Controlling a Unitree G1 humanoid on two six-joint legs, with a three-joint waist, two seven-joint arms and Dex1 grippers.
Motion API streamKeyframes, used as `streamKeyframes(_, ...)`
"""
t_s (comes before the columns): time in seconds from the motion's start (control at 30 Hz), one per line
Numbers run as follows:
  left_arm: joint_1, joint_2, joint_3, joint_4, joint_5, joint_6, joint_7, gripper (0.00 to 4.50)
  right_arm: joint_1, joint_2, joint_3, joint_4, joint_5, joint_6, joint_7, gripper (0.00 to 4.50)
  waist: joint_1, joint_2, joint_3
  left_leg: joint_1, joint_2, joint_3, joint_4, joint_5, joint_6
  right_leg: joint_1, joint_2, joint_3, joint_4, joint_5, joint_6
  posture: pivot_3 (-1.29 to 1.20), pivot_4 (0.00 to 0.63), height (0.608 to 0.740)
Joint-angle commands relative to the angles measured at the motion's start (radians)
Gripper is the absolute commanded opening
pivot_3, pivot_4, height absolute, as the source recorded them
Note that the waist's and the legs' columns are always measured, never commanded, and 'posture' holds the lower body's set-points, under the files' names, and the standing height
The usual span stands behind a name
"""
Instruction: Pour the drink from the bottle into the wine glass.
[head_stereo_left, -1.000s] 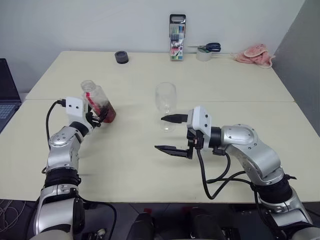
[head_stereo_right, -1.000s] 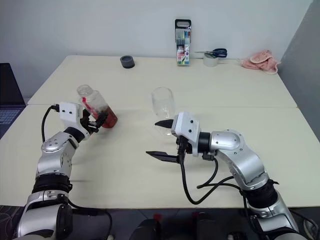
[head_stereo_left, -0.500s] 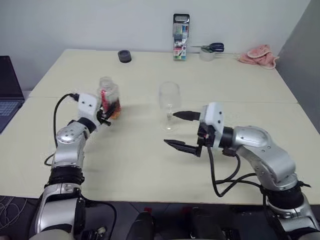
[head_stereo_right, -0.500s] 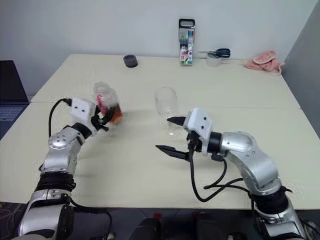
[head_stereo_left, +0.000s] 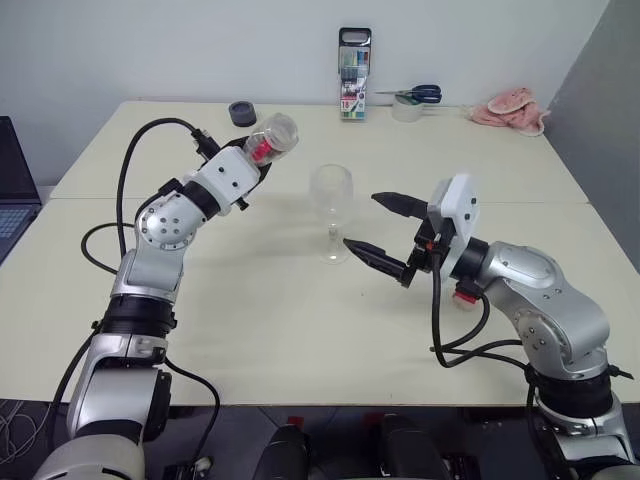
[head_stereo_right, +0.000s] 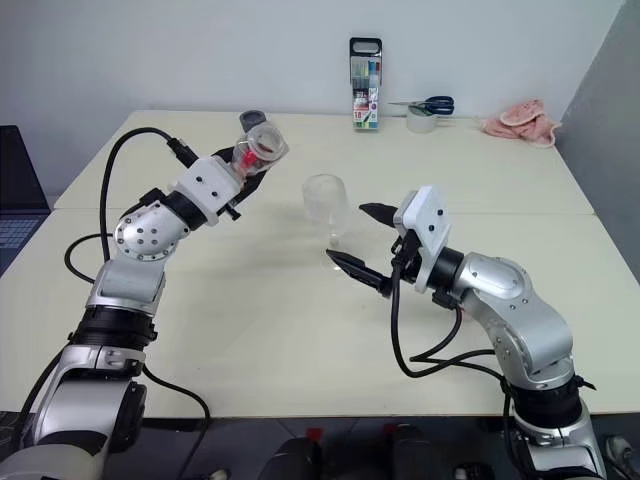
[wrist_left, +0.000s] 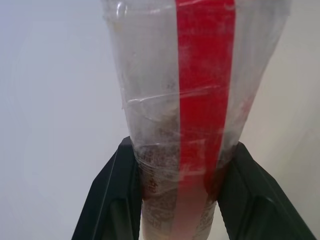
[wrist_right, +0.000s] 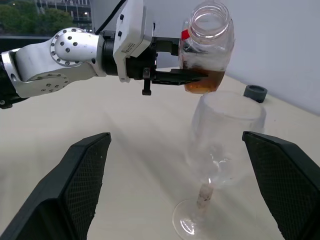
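My left gripper (head_stereo_left: 258, 156) is shut on the bottle (head_stereo_left: 268, 137), a small clear plastic one with a red label strip (wrist_left: 205, 75) and no cap. It is held in the air, tilted, left of and slightly above the wine glass (head_stereo_left: 331, 200). The amber-red drink (wrist_right: 202, 81) lies in the bottle's lower part. The clear, empty wine glass stands upright on the table (head_stereo_left: 250, 310). My right gripper (head_stereo_left: 361, 220) is open just right of the glass, one finger beside the bowl and one near the foot, touching nothing. Its own fingers (wrist_right: 82, 185) frame the glass (wrist_right: 225, 145) in the right wrist view.
At the table's far edge stand a case of coloured markers (head_stereo_left: 354, 75), scissors (head_stereo_left: 415, 95) on a tape roll (head_stereo_left: 407, 111), a pink cloth (head_stereo_left: 515, 108) and a black round cap-like item (head_stereo_left: 242, 113). A laptop (head_stereo_left: 12, 180) lies at the left edge.
My left arm has lifted the bottle and carried it right toward the glass, rolling the wrist. The right gripper has drifted slightly up and right and stays open.
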Motion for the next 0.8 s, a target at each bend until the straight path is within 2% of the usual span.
streamKeyframes(0.03, -0.054, 0.035, -0.013, 0.028, 0.043, -0.086, 0.026, 1.64, -0.018, -0.006, -0.003, -0.006, -0.004, -0.003, -0.016, 4.5, 0.0, 0.0, 0.0, 0.0, 0.0, 0.0, 0.0, 0.0, 0.0, 0.0, 0.0, 0.0, 0.0, 0.0, 0.0, 0.0, 0.15, 0.74)
streamKeyframes(0.3, -0.139, 0.084, -0.083, 0.143, 0.176, -0.248, 0.097, 1.64, -0.037, 0.002, 0.016, 0.007, -0.026, 0.026, -0.073, 4.5, -0.001, 0.0, 0.0, 0.0, 0.0, 0.0, 0.0, 0.0, 0.001, 0.0, 0.0, 0.0, 0.0, 0.0, 0.0, 0.0, 0.15, 0.74)
streamKeyframes(0.8, -0.266, 0.11, -0.157, 0.291, 0.336, -0.361, 0.227, 1.64, -0.031, -0.01, 0.016, 0.004, -0.027, 0.052, -0.09, 4.5, -0.01, 0.0, 0.0, -0.001, 0.0, 0.0, 0.0, 0.0, 0.001, -0.001, 0.0, 0.0, 0.0, 0.0, 0.0, 0.0, 0.15, 0.74)
